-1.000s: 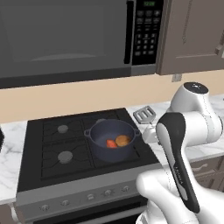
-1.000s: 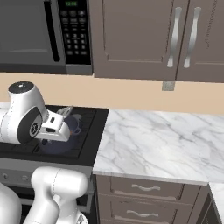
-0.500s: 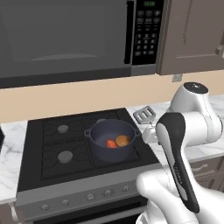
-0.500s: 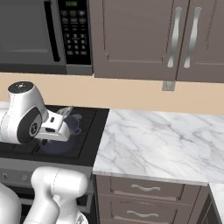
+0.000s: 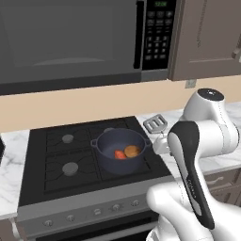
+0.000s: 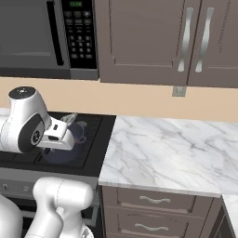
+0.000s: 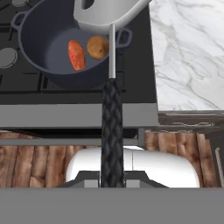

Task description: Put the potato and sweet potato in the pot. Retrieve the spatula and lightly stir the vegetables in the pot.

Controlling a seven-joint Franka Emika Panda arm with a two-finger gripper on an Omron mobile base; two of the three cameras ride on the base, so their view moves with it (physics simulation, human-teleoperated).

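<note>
Hand view: the spatula (image 7: 112, 113) is held upright between the closed fingers of the gripper (image 7: 112, 183), the jaws pinched narrowly on the bottom of its slim black handle, which has a braided, rope-like texture. A thin silver shank runs up from the handle to the flat grey metal head, seen above the near rim of the pot (image 7: 48, 74). The pot is round, deep and dark blue-grey, with a matte inner floor and two small loop handles on its sides. Inside it the sweet potato (image 7: 77, 55), elongated, tapered and orange-red, lies just beside the potato (image 7: 97, 47), which is rounder, egg-shaped and dull brown; whether the two touch cannot be told. The pot is set on the black grated stove (image 7: 26, 94), next to a glossy white marble counter (image 7: 188, 57) with grey veins. From the left base view, the slotted head of the spatula (image 5: 155, 124) is seen raised just to the right of the pot (image 5: 122, 150).
</note>
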